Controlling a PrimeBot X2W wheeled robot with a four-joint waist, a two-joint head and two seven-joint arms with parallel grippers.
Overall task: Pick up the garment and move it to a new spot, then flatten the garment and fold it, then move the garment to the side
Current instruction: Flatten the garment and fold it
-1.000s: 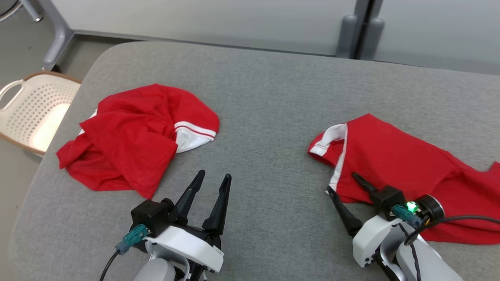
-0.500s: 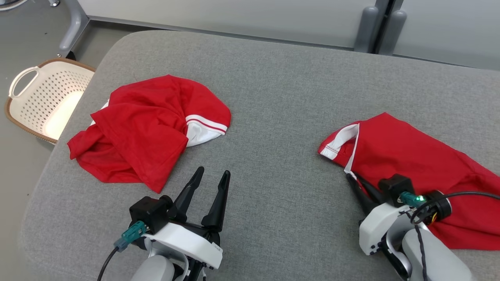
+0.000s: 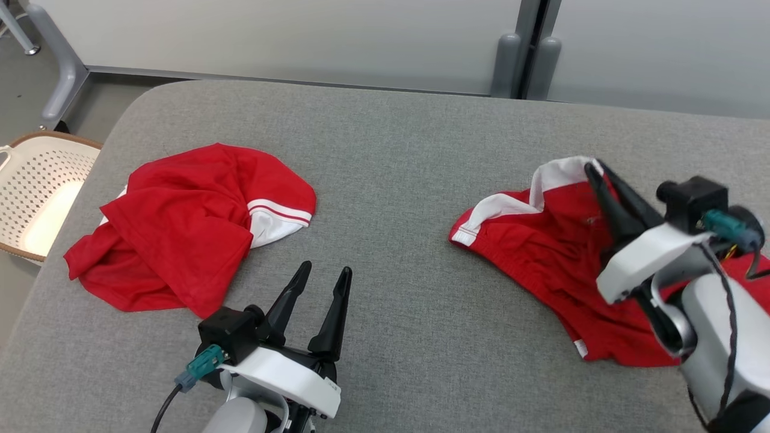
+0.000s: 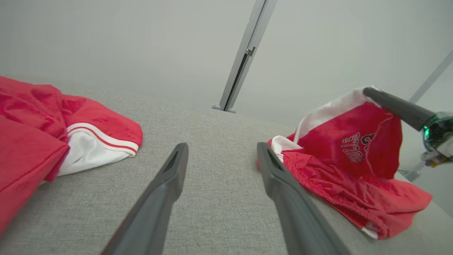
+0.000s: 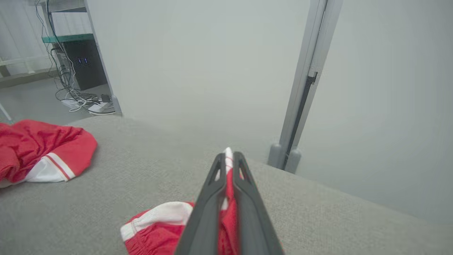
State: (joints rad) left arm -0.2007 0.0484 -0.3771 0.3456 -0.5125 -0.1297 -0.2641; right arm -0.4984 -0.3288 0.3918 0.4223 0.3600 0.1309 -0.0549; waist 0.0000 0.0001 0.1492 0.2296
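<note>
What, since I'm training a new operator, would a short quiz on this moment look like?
1. True or false: the right gripper is shut on the white-trimmed edge of the printed red jersey, held raised.
2. The left gripper is: A) open above the grey table; B) shut on cloth; C) shut on nothing.
3. What stands on the floor off the table's left edge?
Key: 1 true; 2 A; 3 a white perforated laundry basket.
</note>
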